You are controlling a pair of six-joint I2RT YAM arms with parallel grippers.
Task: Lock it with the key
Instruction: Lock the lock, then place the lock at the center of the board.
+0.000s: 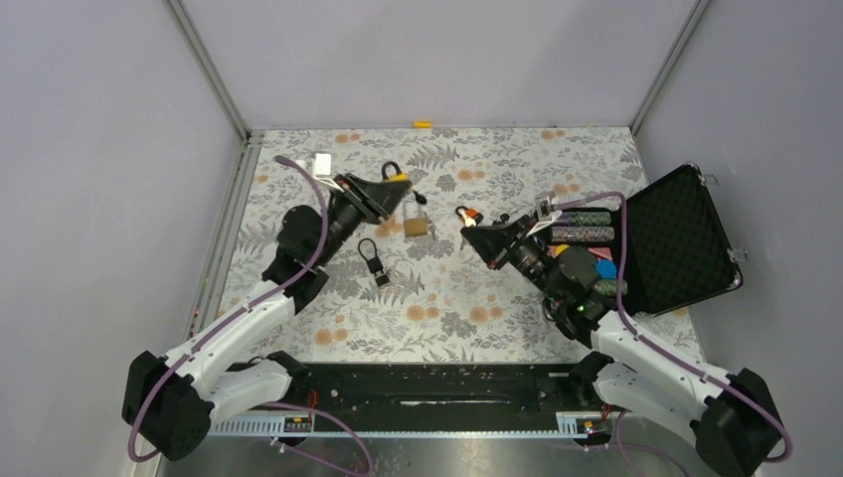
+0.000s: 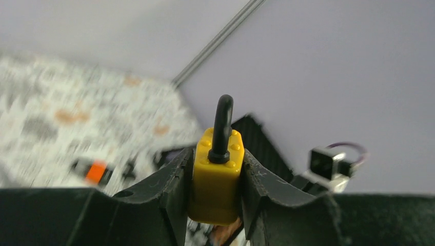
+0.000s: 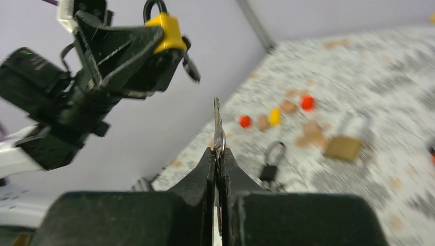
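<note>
My left gripper (image 1: 396, 189) is shut on a yellow padlock (image 2: 218, 177) with a black shackle (image 2: 223, 125), held up above the mat; it also shows in the right wrist view (image 3: 165, 31). My right gripper (image 1: 469, 227) is shut on a silver key (image 3: 218, 128) whose blade sticks up from between the fingertips. The key is apart from the yellow padlock, to its right in the top view.
A brass padlock (image 1: 417, 225) and a small black padlock (image 1: 374, 260) lie on the floral mat between the arms. An open black case (image 1: 676, 238) with coloured items stands at the right.
</note>
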